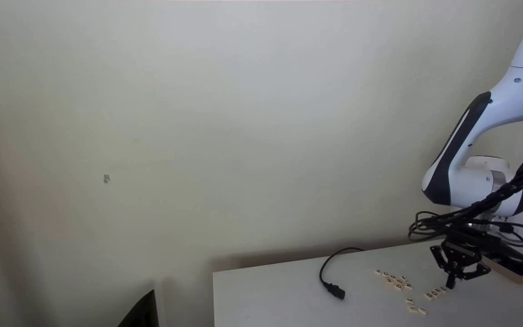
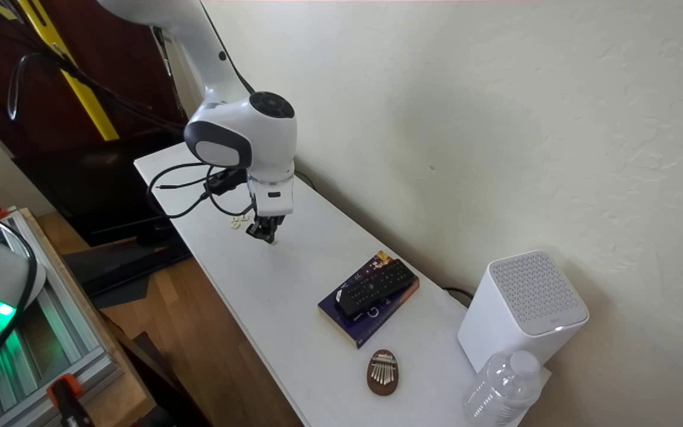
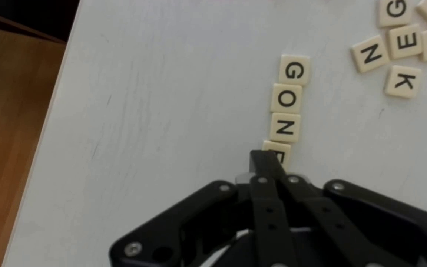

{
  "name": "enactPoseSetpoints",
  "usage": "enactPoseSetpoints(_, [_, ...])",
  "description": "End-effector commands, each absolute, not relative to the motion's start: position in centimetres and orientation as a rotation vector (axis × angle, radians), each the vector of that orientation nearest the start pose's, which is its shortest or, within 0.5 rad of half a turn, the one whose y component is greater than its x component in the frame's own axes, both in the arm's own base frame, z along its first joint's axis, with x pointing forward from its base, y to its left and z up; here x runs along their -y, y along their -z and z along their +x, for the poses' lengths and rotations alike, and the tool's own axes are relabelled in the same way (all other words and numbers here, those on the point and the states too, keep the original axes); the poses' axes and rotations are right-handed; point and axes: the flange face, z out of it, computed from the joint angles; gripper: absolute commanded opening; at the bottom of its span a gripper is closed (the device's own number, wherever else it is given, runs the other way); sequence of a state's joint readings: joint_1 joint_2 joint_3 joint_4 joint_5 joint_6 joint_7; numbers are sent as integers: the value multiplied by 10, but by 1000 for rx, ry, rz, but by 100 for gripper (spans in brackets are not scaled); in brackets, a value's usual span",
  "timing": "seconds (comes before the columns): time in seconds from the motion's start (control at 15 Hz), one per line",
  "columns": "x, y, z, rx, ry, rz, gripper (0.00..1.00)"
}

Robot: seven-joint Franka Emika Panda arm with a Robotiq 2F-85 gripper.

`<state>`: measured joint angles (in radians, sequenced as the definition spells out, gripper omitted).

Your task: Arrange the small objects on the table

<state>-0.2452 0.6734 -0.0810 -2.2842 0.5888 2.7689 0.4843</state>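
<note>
The small objects are cream letter tiles on the white table [image 3: 143, 148]. In the wrist view, tiles G [image 3: 295, 70], O [image 3: 286, 98], N [image 3: 285, 127] and E [image 3: 284, 149] form a slightly stepped line. My gripper [image 3: 267, 159] is shut with no tile between its fingers; its tips cover part of the E tile, and whether they touch it I cannot tell. Further tiles lie loosely at upper right, among them a K [image 3: 403, 81] and an N [image 3: 370, 54]. An exterior view shows this looser cluster [image 1: 395, 280] and three separate tiles [image 1: 412, 308] nearer the front.
A black cable with a plug [image 1: 335, 290] lies on the table by the wall. Beyond the gripper are a book [image 2: 347, 326] under a black remote [image 2: 375, 287], a small thumb piano [image 2: 383, 372], a white boxy device [image 2: 522, 302] and a clear bottle [image 2: 504, 388]. The table's edge runs down the wrist view's left.
</note>
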Motion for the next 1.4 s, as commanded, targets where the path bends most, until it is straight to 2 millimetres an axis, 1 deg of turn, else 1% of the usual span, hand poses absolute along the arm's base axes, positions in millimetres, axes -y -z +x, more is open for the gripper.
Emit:
enactPoseSetpoints(0.0, [176, -61, 433, -1910, -201, -2353, 0])
enactPoseSetpoints(0.2, [172, -65, 433, -1874, -184, -2388, 0])
enactPoseSetpoints(0.53, [165, -72, 433, -1742, -202, -2480, 0])
enactPoseSetpoints(0.67, [163, -75, 434, -1667, -183, -2546, 0])
enactPoseSetpoints(1.13, [151, -84, 434, -1244, -184, -2845, 0])
enactPoseSetpoints(1.2, [149, -86, 434, -1189, -184, -2879, 26])
enactPoseSetpoints(1.27, [149, -88, 434, -1129, -186, -2912, 27])
enactPoseSetpoints(1.33, [148, -90, 434, -1061, -187, -2943, 33])
